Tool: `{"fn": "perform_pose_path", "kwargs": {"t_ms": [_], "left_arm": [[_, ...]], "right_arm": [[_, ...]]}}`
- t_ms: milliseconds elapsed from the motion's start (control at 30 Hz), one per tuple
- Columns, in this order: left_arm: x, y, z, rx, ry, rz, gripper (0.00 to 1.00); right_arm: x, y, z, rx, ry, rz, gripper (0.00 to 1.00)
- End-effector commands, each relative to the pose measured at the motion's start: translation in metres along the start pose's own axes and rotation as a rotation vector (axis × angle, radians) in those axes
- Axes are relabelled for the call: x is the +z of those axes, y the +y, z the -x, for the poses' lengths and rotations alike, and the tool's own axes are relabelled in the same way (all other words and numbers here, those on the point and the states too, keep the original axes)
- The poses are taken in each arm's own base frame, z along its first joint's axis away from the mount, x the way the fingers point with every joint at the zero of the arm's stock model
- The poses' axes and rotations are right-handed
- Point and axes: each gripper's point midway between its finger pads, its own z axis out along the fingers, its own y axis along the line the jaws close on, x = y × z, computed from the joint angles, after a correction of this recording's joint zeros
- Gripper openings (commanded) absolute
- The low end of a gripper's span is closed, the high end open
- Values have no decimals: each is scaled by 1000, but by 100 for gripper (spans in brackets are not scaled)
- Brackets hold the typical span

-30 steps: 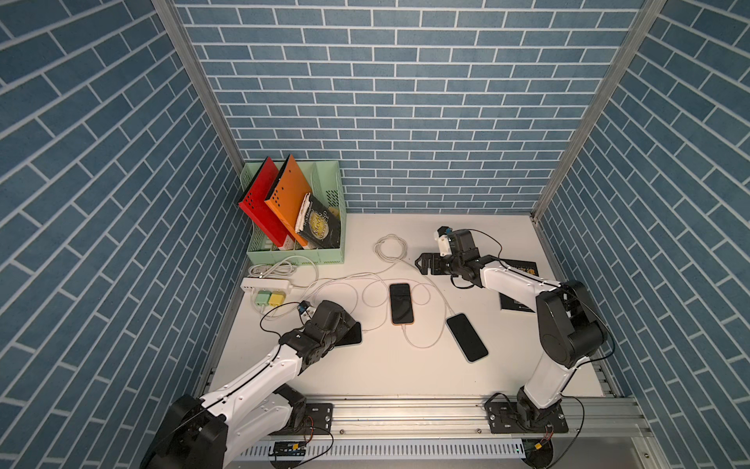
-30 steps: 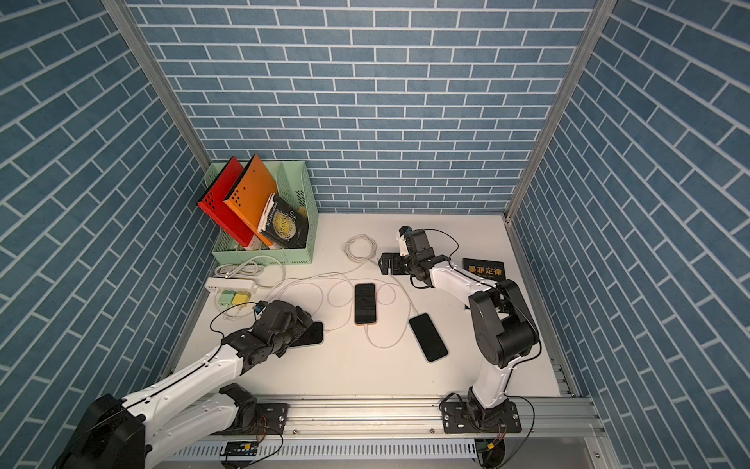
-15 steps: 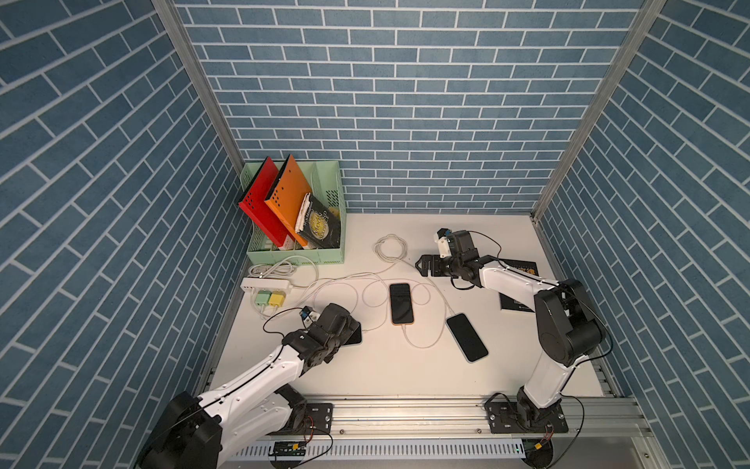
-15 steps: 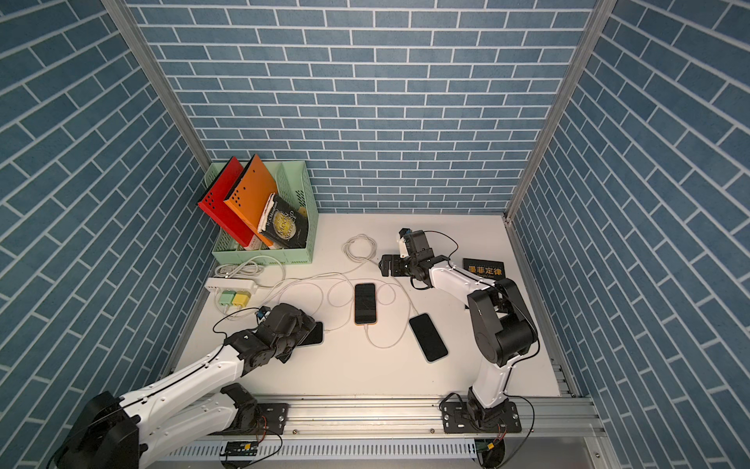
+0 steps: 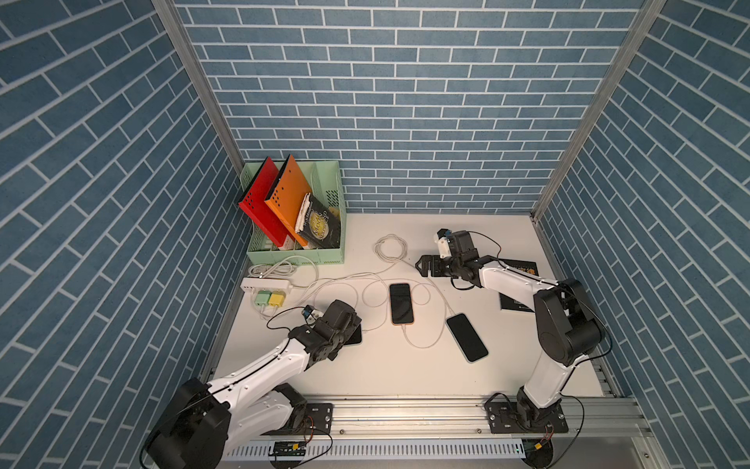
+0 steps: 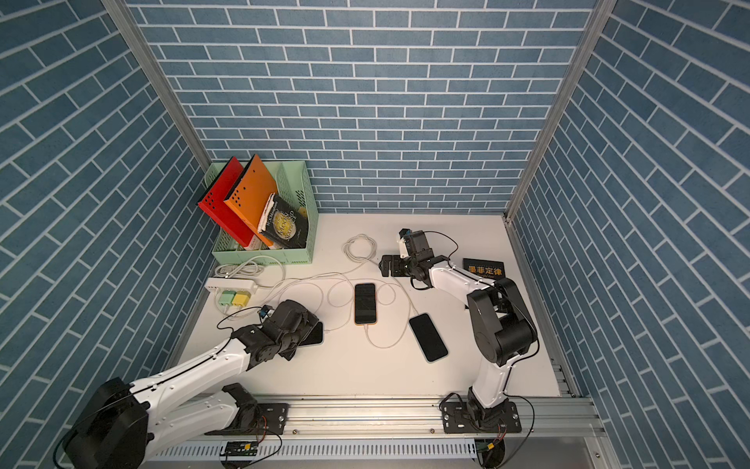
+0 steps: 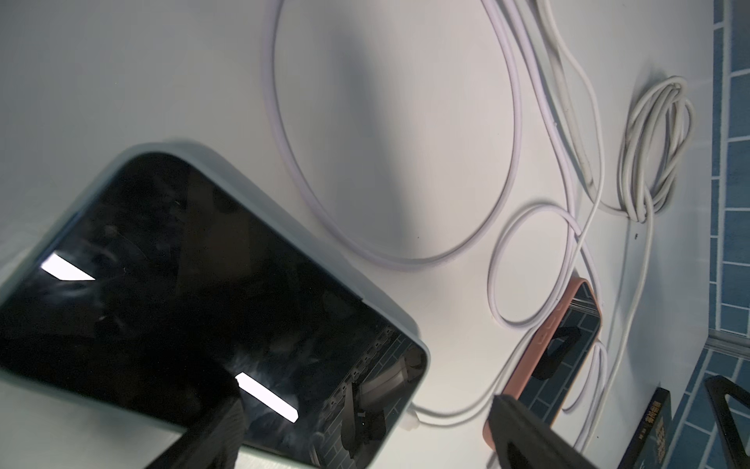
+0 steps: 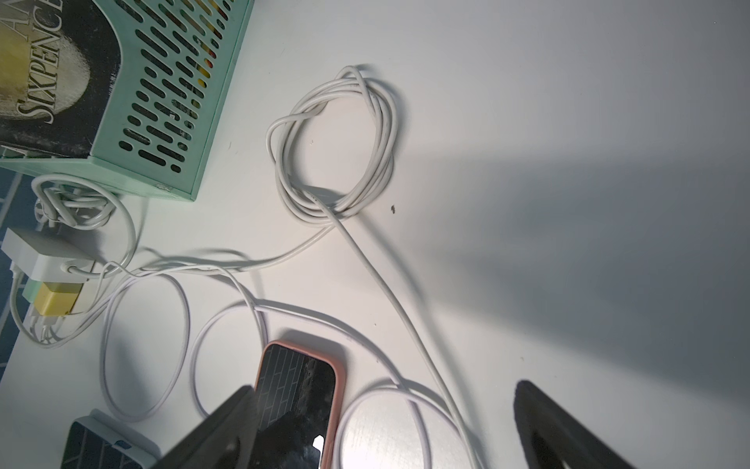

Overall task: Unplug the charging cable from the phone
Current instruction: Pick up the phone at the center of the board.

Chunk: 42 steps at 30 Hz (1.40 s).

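Left wrist view: the left gripper (image 7: 365,416) hangs low over the pale-cased phone (image 7: 182,264), jaws spread wide. The outstretched right gripper (image 5: 423,266) also gapes, empty.

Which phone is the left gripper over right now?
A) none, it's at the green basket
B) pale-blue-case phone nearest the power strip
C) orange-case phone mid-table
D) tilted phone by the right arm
B: in the left wrist view the open left gripper frames the pale-blue-case phone, while the orange-case phone lies apart from it mid-table.
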Motion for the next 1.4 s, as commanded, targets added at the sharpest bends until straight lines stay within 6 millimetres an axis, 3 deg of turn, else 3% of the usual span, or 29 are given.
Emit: {"fn": "perform_pose_path", "kwargs": {"t_ms": [0,267,533,733,1067,1367], "left_arm": [[2,38,-11,18,39,142,100],[-21,37,-5,11,23,128,100],[-20,37,-7,6,26,118,100],[-6,38,-7,26,9,139,100],[14,31,15,130,-87,206,100],[41,-4,27,247,-90,218,100]], "right_arm": [[-2,-7,-9,-8,22,-10,99],[2,-13,-13,12,25,-10,99],[6,-14,-13,16,32,-2,100],[2,-18,-11,23,26,-10,100],[-5,-26,-7,35,15,-31,100],[-14,-39,-9,53,7,-61,100]]}}
